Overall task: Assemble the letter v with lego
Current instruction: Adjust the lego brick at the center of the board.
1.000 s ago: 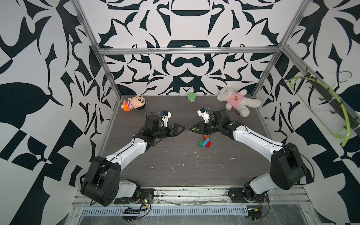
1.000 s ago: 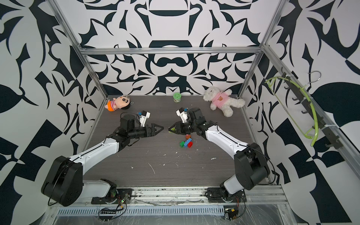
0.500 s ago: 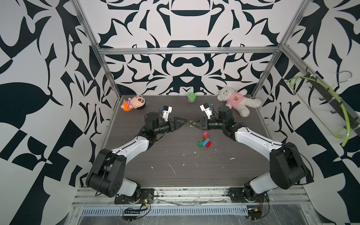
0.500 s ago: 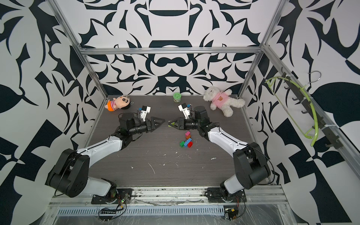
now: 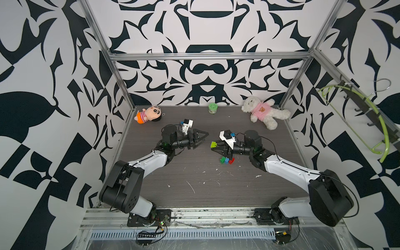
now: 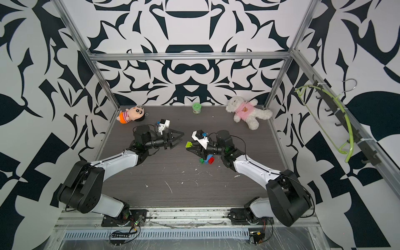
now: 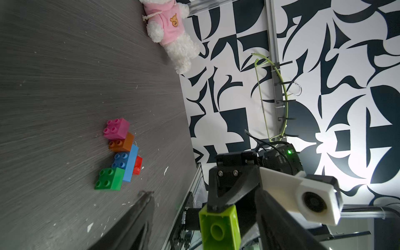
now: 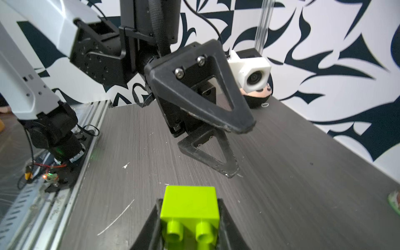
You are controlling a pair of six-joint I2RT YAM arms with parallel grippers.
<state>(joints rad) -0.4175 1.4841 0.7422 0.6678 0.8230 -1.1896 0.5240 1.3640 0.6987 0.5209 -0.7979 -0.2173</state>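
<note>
A small green-lidded pot [image 5: 213,107] stands by the back wall; its contents cannot be seen. The table [image 5: 194,186] is dark wood grain flecked with white, enclosed by black-and-white patterned walls. A doll [image 5: 149,113] and a white teddy [image 5: 263,112] lie near its back corners.

The right end effector [image 5: 213,145] is clamped on a lime brick [image 8: 190,207] held above the table. The brick's studs point toward its own wrist and its hollow underside faces the left end effector [image 6: 180,139], which hangs nearby with jaws apart and empty.

The joined bricks [image 5: 226,160] lie on the table beneath the right end effector. Pink brick [image 7: 115,128], orange-brown brick [image 7: 122,143], blue brick [image 7: 129,164] and green brick [image 7: 109,178] form a row. The blue brick's long axis runs along it, with the red brick [image 7: 137,165] beside it.
</note>
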